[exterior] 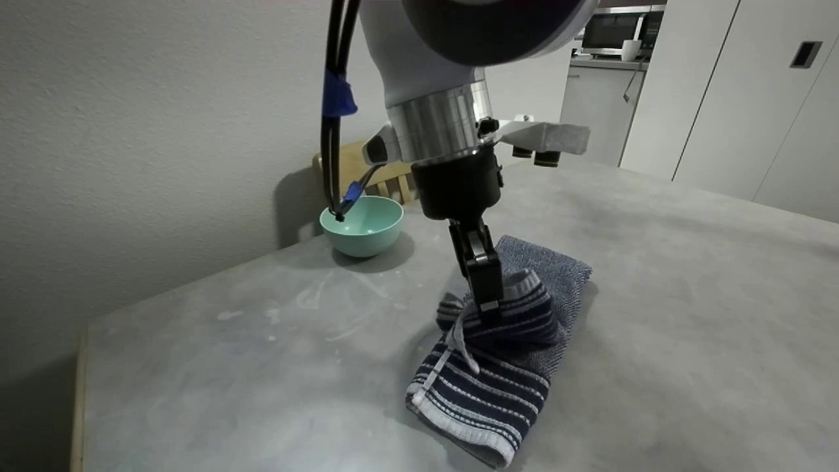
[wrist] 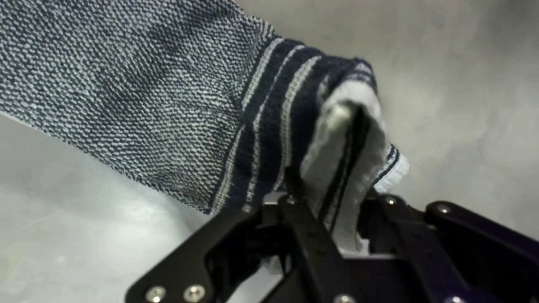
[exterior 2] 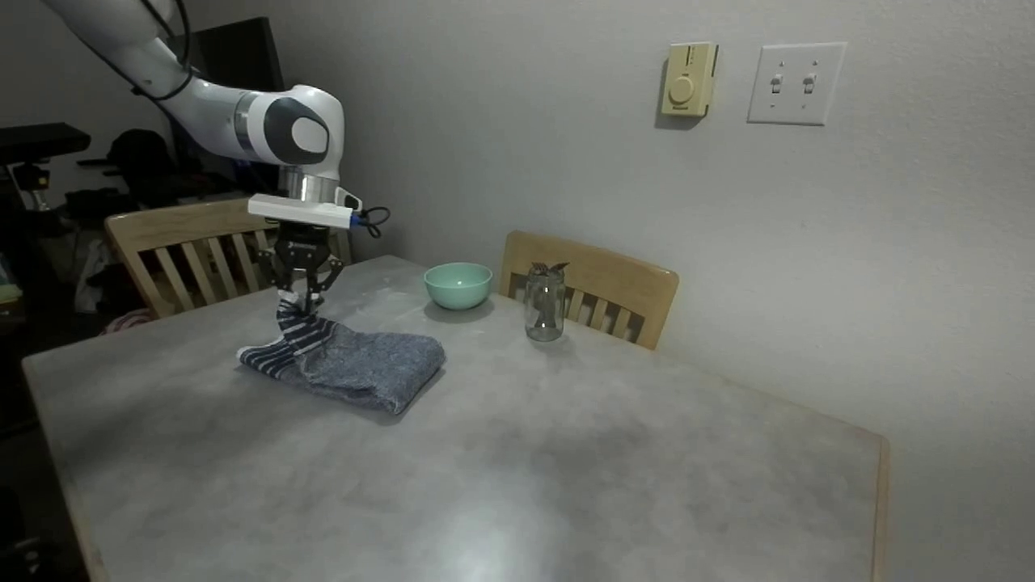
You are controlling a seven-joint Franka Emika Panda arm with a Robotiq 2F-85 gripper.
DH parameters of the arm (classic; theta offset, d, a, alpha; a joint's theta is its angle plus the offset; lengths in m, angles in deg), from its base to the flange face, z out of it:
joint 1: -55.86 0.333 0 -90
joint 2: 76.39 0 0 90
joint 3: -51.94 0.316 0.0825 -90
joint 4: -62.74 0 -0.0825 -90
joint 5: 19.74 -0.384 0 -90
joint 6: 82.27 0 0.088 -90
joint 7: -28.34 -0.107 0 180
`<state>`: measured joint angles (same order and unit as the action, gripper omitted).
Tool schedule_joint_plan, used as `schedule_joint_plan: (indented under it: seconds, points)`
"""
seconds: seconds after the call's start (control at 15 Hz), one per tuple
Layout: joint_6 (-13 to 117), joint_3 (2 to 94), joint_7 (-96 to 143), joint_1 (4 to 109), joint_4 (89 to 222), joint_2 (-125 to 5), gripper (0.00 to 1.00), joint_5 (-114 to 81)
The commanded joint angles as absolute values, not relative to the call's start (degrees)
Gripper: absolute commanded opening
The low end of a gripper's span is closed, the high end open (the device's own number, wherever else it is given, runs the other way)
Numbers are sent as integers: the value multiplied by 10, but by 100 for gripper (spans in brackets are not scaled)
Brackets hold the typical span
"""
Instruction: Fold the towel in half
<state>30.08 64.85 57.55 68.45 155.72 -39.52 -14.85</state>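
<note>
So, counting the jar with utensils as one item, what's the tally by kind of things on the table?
Towel: 1
Teal bowl: 1
Clear jar: 1
Total: 3

The utensils in the jar are too indistinct to count separately.

I see my hand (exterior: 488, 307) pointing down, slightly tilted, tip against bunched, striped part of towel (exterior: 524, 328). More stripes lie in front on grey counter (exterior: 229, 380); plain blue-grey part lies behind. Green bowl (exterior: 364, 244) sits upright near wall (exterior: 164, 131), apart from towel. Wooden chair (exterior: 351, 160) behind bowl. Black wires (exterior: 330, 151) with blue tape (exterior: 339, 96) hang beside arm (exterior: 406, 65). Far back: microwave (exterior: 606, 31), white cup (exterior: 630, 51).
</note>
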Motion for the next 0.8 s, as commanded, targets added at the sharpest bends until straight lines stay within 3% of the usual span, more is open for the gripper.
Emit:
schedule_joint_plan:
  seconds: [0.0,0.33,0.73]
  points:
    - [278,655,577,688,1531,-385,64,-135]
    - [286,655,582,677,1532,-400,98,-145]
    - [318,636,615,634,1569,-430,100,-133]
